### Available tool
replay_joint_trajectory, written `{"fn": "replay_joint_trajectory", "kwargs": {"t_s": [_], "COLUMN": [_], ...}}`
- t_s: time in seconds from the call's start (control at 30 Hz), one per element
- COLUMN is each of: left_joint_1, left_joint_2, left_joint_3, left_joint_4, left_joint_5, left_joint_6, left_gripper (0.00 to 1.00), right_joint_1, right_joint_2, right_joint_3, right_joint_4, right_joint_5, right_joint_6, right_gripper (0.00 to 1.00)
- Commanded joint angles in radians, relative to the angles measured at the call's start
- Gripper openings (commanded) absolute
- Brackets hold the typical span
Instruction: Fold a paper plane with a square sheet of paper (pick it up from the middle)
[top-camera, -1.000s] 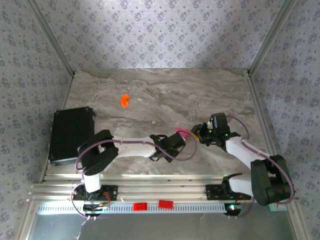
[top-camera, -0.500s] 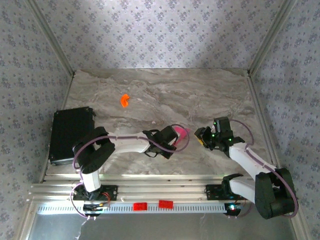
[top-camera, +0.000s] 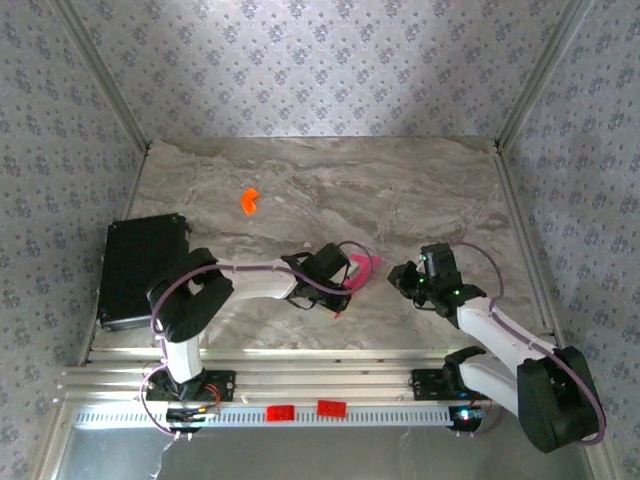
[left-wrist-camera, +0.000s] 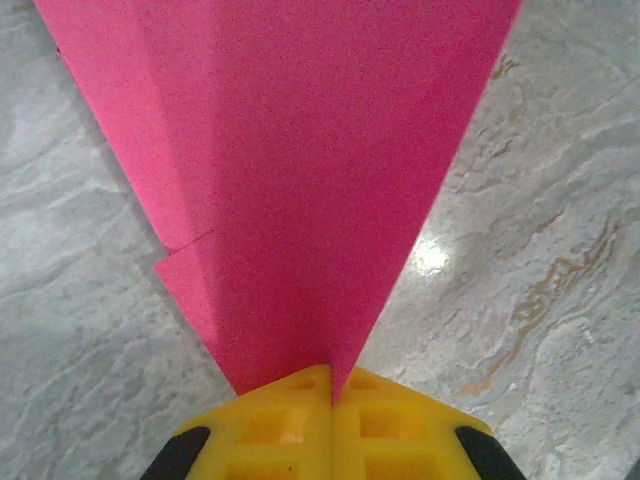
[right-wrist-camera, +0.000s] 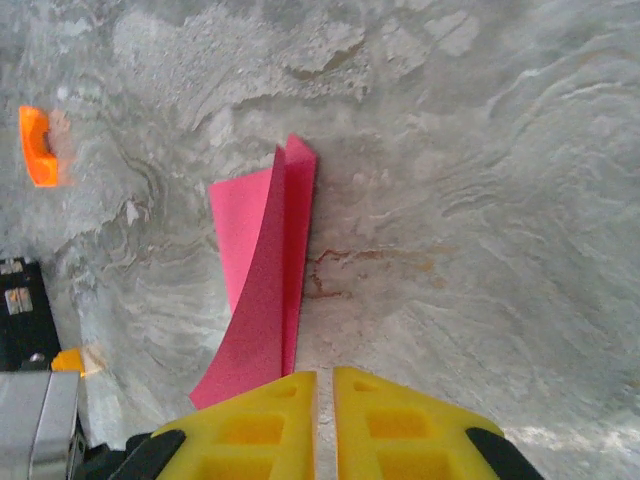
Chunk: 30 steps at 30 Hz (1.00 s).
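The magenta-pink sheet of paper is folded along a centre crease into a tapering wedge. My left gripper is shut on its narrow end, just right of the table's middle. In the left wrist view the paper fans out from the pinched yellow fingertips of the left gripper, above the marble. My right gripper sits a short way right of the paper, apart from it. In the right wrist view the right gripper is slightly open with nothing between its fingers, and the paper stands on edge ahead and to the left.
A small orange plastic piece lies at the back left of the marble table; it is also in the right wrist view. A black box sits at the left edge. Patterned walls close in three sides.
The right gripper's jaws have partly closed and it stays clear of the paper. The left gripper has kept the paper about where it was.
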Motion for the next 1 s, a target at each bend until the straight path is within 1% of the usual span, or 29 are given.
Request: {"fn": "replay_joint_trajectory", "kwargs": {"t_s": [0.0, 0.23, 0.37, 0.53, 0.67, 0.97], "left_joint_1": [0.019, 0.051, 0.062, 0.071, 0.085, 0.111], "left_joint_2": [0.037, 0.023, 0.022, 0.012, 0.007, 0.000], "left_joint_3": [-0.039, -0.077, -0.096, -0.131, -0.153, -0.213], "left_joint_4": [0.035, 0.092, 0.131, 0.188, 0.220, 0.318], "left_joint_5": [0.083, 0.126, 0.149, 0.162, 0.176, 0.213], "left_joint_6": [-0.036, -0.065, -0.093, -0.132, -0.154, -0.221], "left_gripper": [0.00, 0.00, 0.00, 0.00, 0.00, 0.00], "right_joint_1": [0.011, 0.079, 0.113, 0.109, 0.098, 0.078], "right_joint_2": [0.025, 0.186, 0.300, 0.425, 0.468, 0.488], "right_joint_3": [-0.030, 0.021, 0.061, 0.075, 0.075, 0.068], "right_joint_4": [0.145, 0.314, 0.399, 0.503, 0.553, 0.558], "right_joint_5": [-0.099, -0.234, -0.238, -0.254, -0.273, -0.302], "right_joint_6": [-0.013, 0.026, 0.067, 0.113, 0.132, 0.120], "right_gripper": [0.14, 0.13, 0.11, 0.09, 0.08, 0.08]}}
